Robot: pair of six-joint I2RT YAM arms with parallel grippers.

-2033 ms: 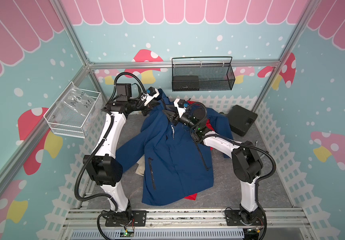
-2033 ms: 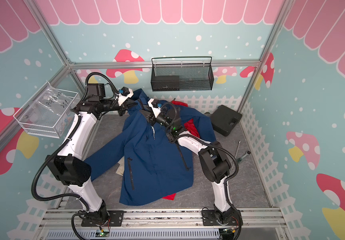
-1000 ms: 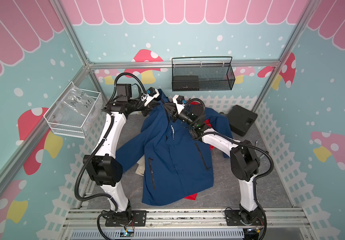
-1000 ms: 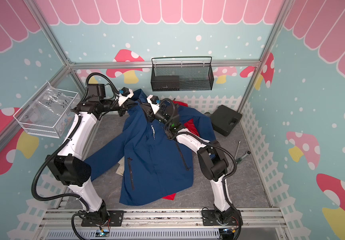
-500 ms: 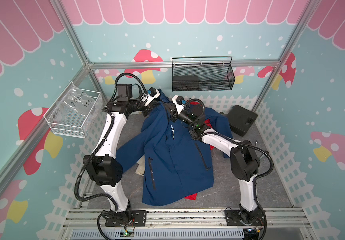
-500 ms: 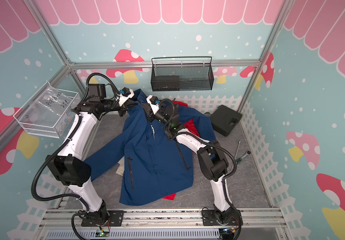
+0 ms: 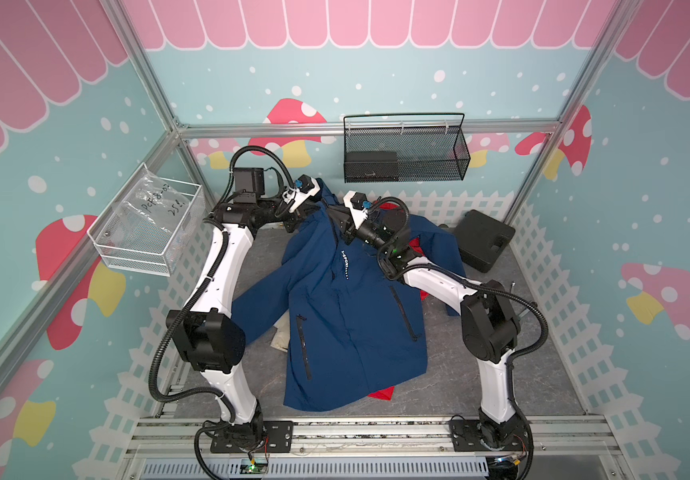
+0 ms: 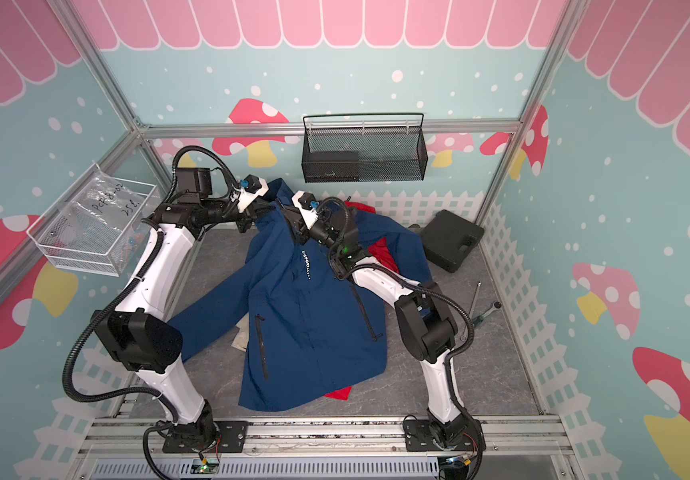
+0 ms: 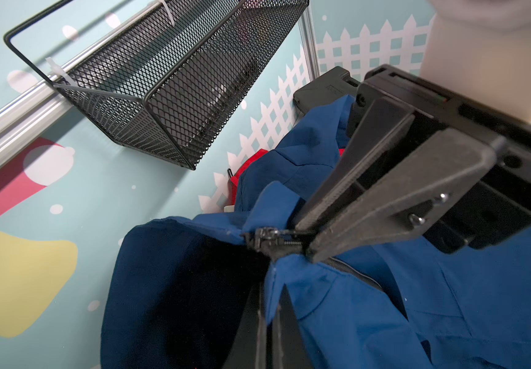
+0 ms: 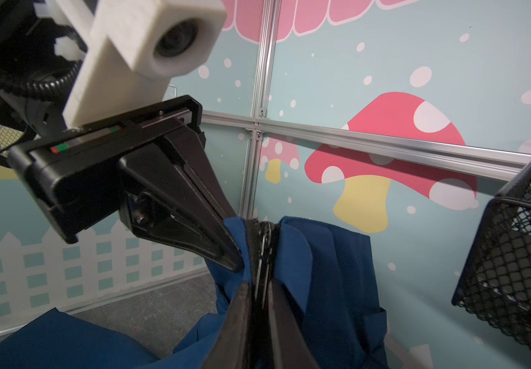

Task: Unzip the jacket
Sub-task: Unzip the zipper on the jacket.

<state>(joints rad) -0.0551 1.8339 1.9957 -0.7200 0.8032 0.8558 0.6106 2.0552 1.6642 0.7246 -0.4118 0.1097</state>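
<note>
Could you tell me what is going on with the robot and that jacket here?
Both arms are working at the top of a navy blue jacket spread on the grey table. The left gripper is shut on the collar beside the zip, holding it up, while the right gripper is closing on the zipper pull. The front looks closed all the way down, so the unzipping has not begun.

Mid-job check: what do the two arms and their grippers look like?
The left arm and right arm have white links, bulky black joints and looping black ribbed cables. The left gripper and right gripper are black, each with two tapering wedge fingers and a white camera block; the left shows a small red-and-green stripe.
</note>
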